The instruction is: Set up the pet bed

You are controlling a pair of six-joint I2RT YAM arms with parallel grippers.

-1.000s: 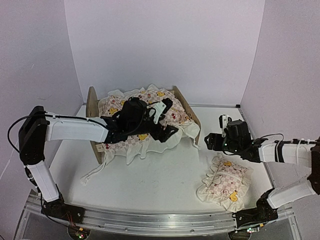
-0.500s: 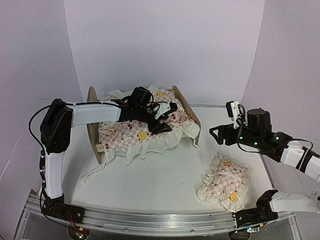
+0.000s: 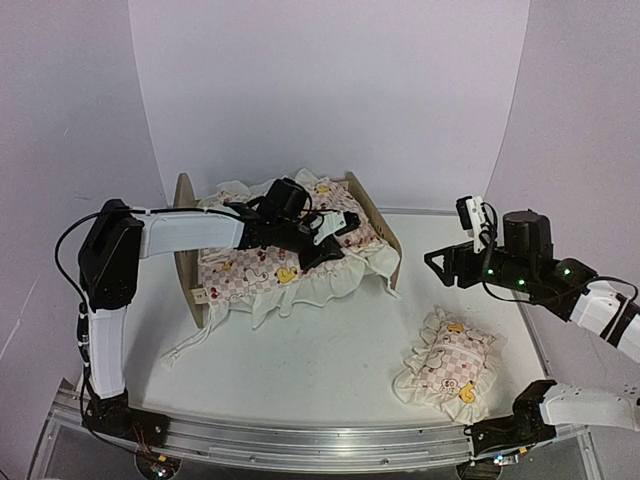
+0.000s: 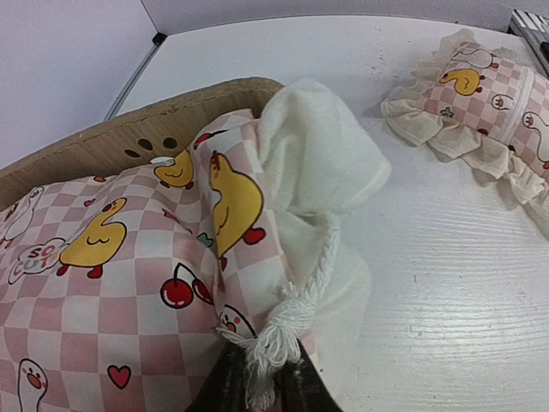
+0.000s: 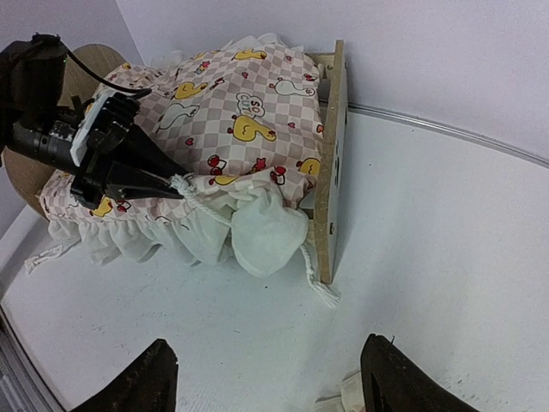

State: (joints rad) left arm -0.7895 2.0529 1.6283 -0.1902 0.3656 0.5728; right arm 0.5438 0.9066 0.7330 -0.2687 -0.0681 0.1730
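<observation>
The pet bed (image 3: pixel 385 238) is a light-wood frame at the back left of the table, its straight end board (image 5: pixel 330 154) facing the right arm. A frilled cartoon-print quilt (image 3: pixel 280 262) lies over it, frill spilling off the near side. My left gripper (image 3: pixel 335 240) reaches across the quilt and is shut on the tassel of the quilt's white cord (image 4: pixel 276 339), near the bed's right end. My right gripper (image 3: pixel 442 266) hangs open above the table to the right of the bed, nothing between its fingers (image 5: pixel 146 382).
A small matching frilled pillow (image 3: pixel 450 365) lies on the white table at the front right, below the right arm. A loose cord end (image 3: pixel 180 350) trails off the bed's front left corner. Purple walls close in the back and sides.
My left gripper has closed on the quilt's cord tassel at the bed's right end. The right arm has lifted and drawn back to the right, away from the pillow.
</observation>
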